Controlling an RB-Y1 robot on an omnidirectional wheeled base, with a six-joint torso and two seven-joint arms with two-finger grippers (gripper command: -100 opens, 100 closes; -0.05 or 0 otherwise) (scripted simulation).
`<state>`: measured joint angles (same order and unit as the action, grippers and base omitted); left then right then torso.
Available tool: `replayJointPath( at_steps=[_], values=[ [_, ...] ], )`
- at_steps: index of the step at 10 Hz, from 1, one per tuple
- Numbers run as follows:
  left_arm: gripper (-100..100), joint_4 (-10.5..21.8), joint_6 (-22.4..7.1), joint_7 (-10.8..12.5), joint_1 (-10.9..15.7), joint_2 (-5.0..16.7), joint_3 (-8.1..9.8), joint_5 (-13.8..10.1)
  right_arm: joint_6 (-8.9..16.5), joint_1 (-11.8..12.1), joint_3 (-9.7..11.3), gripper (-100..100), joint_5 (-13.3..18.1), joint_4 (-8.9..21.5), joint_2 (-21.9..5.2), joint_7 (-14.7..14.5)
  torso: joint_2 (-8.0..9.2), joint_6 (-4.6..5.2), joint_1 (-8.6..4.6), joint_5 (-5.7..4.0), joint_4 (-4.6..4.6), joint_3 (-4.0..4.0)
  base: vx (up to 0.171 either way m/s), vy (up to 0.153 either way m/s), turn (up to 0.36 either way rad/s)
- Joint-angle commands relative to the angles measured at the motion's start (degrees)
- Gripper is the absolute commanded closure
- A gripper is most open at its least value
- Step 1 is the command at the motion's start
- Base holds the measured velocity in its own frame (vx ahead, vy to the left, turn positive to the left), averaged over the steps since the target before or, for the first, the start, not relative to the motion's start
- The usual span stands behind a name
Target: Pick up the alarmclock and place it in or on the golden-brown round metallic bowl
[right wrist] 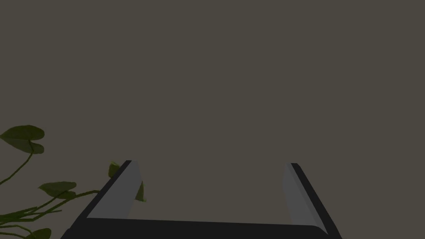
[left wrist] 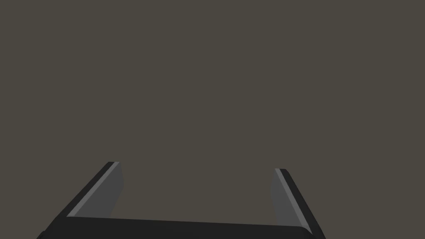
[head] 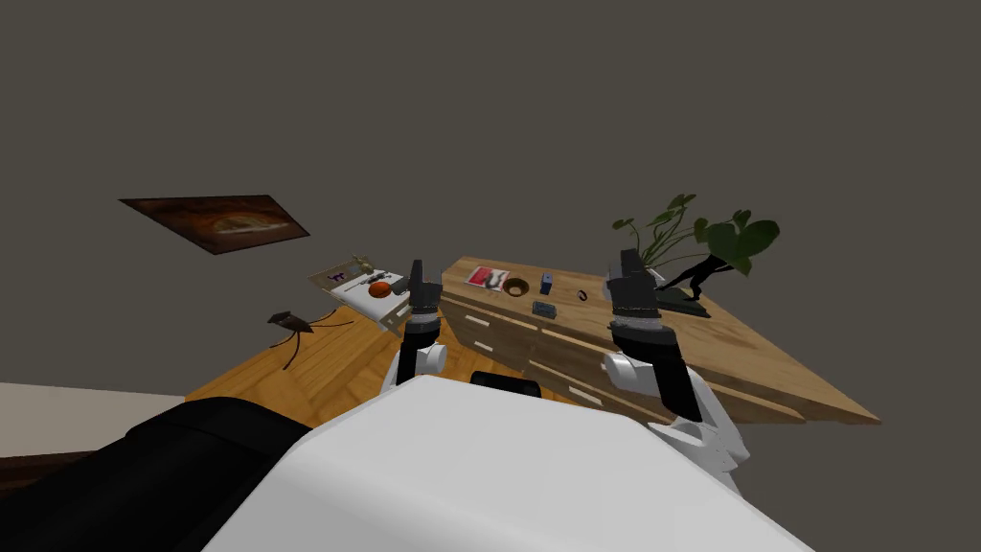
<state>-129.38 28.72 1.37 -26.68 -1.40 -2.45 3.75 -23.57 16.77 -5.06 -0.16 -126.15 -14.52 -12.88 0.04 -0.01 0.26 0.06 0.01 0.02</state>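
Now facing a long wooden worktop [head: 766, 364], probably near enough to reach. Noting a leafy plant [head: 742, 240] at its right end. Holding left claw [left wrist: 197, 166] and right claw [right wrist: 211, 162] raised, fingers spread and empty, likely parked for the approach. Spotting the brown bowl [head: 516, 287] mid-worktop. Just beside it, nearer the front edge, finding what is probably the alarmclock [head: 544, 309], a small dark box.

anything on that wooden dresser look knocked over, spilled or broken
Nothing stands out. On the wooden dresser the round brown bowl sits upright, the red booklet lies flat beside it, and the leafy plant stands toward the right end. No spill or damage shows; the shared slant is the camera's.
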Motion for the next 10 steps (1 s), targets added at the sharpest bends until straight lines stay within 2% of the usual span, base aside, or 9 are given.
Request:
replayJointPath(
  at_steps=[1, 8, 10],
  values=[
    [0, 0.0, 0.0, 0.0, 0.0, 0.0, 0.00, 0.0, 1.8, -1.6, -2.0, -100, 1.4, 2.8, -2.0, -1.5, 0.00, 0.00, 0.00, 0.00, 0.00, 0.00, -0.021, 0.081, 0.136],
    [0, 0.0, 0.0, 0.0, 0.0, 0.0, 0.00, 0.0, 11.2, -8.4, -9.0, -100, 7.4, 15.4, -10.8, -8.1, 0.02, 0.01, 0.10, 0.02, 0.00, 0.01, -0.010, 0.093, 0.151],
    [0, 0.0, 0.0, 0.0, 0.0, 0.0, 0.01, 0.0, 11.2, -8.4, -9.0, -100, 7.4, 16.3, -10.8, -8.1, -0.01, 0.05, -0.02, 0.00, 0.00, -0.01, 0.005, 0.046, 0.011]
  ],
)
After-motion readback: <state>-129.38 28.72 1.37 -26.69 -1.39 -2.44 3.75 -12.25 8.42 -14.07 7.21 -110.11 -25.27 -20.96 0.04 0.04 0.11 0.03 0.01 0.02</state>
